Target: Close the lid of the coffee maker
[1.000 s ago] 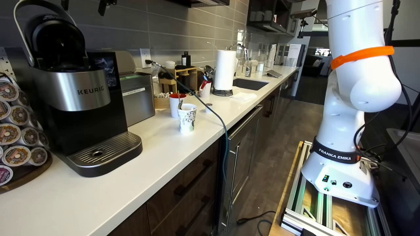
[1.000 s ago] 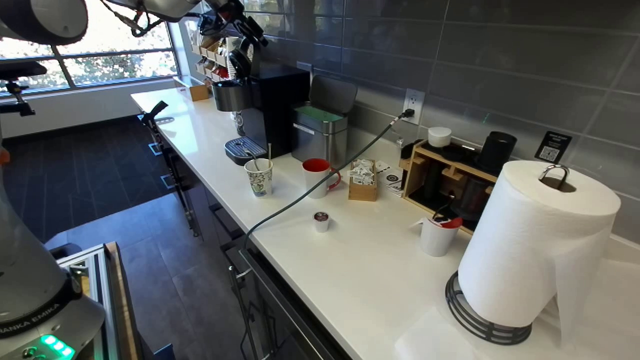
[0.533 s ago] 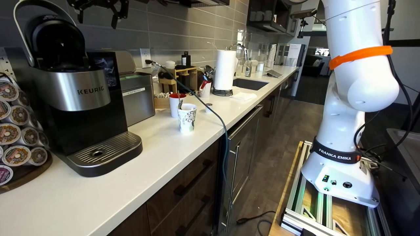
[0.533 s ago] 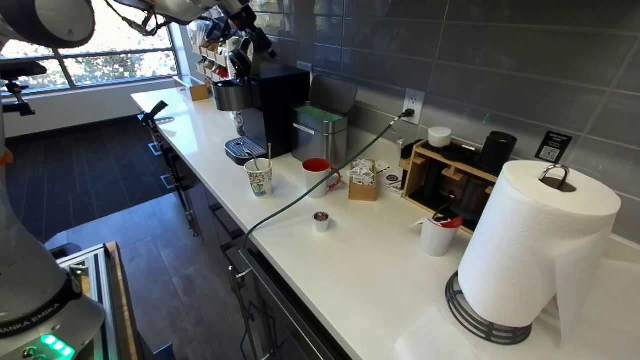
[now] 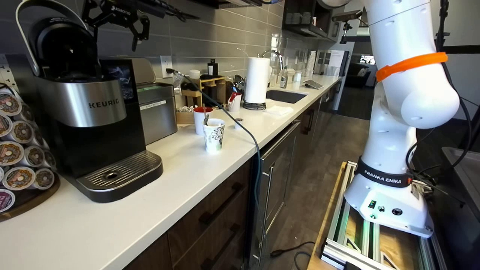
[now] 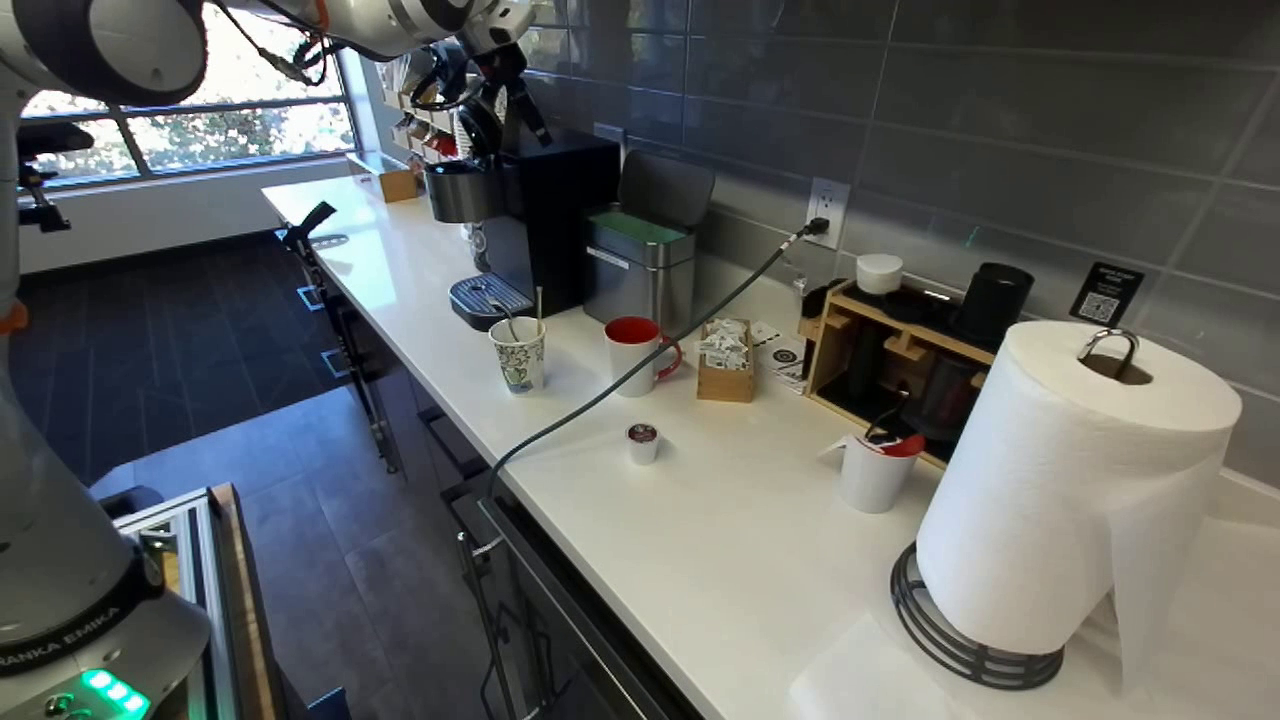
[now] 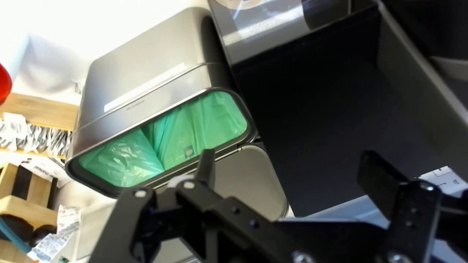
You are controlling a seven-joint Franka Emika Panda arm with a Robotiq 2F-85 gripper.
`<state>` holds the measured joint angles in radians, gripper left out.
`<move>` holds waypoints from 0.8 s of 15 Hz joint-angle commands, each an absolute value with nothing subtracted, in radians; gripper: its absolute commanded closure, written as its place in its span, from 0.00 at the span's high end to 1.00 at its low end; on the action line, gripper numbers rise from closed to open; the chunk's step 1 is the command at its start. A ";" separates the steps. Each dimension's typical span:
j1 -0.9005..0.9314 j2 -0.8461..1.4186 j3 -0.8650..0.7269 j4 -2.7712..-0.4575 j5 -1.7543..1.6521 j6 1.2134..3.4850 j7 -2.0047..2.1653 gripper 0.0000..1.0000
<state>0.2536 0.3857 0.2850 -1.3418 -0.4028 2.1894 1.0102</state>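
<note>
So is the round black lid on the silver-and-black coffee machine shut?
No, an exterior view shows the round black lid tipped up on the silver-and-black coffee machine, underside showing.

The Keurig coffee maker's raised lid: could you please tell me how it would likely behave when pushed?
The lid would probably pivot rather than slide, since it stands tipped up atop the Keurig coffee maker. It looks rigid, its rounded shell holding a clean curve. Its smooth-looking black surface could be slippery.
</note>
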 commanded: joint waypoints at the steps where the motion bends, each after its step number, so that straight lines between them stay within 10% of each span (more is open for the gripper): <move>1: 0.244 0.408 0.295 -1.323 -0.320 2.183 1.074 1.00; 12: 0.227 0.423 0.253 -1.306 -0.187 2.240 1.296 1.00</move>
<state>0.2394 0.4063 0.2613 -1.3248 -0.2236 2.2073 1.2235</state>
